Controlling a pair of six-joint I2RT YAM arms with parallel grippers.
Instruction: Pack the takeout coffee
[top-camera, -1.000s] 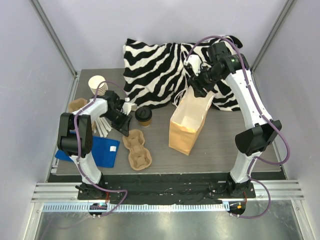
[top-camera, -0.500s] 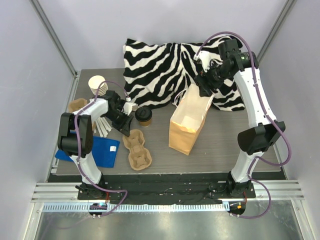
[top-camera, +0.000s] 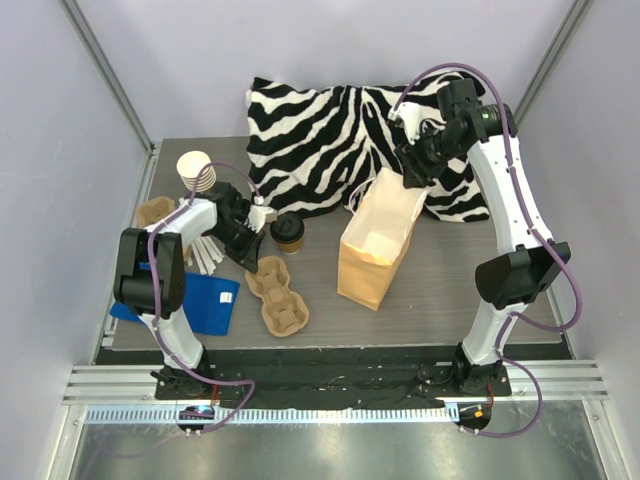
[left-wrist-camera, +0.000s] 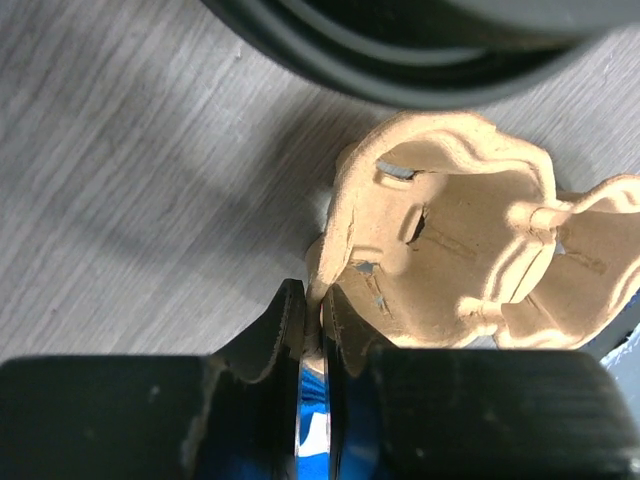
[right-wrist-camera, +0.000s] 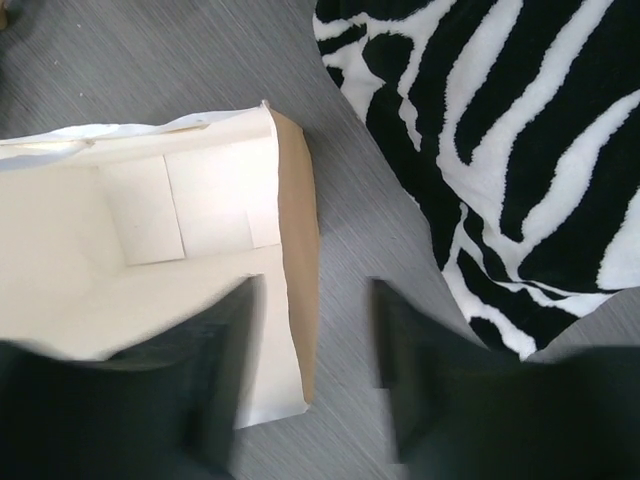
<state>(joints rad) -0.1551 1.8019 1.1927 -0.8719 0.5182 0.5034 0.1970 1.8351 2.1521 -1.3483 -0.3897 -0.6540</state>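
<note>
Now we see the left tool (left-wrist-camera: 312, 320) pinched together on the rim of the pulp cup carrier (left-wrist-camera: 440, 230). The takeout coffee (top-camera: 288, 232) stands upright on the table (top-camera: 440, 290) just beyond that carrier, near the zebra cushion (top-camera: 320, 140). Our right tool (right-wrist-camera: 312, 300) hangs with jaws apart, astride an end wall of the open paper bag (right-wrist-camera: 295, 200).
</note>
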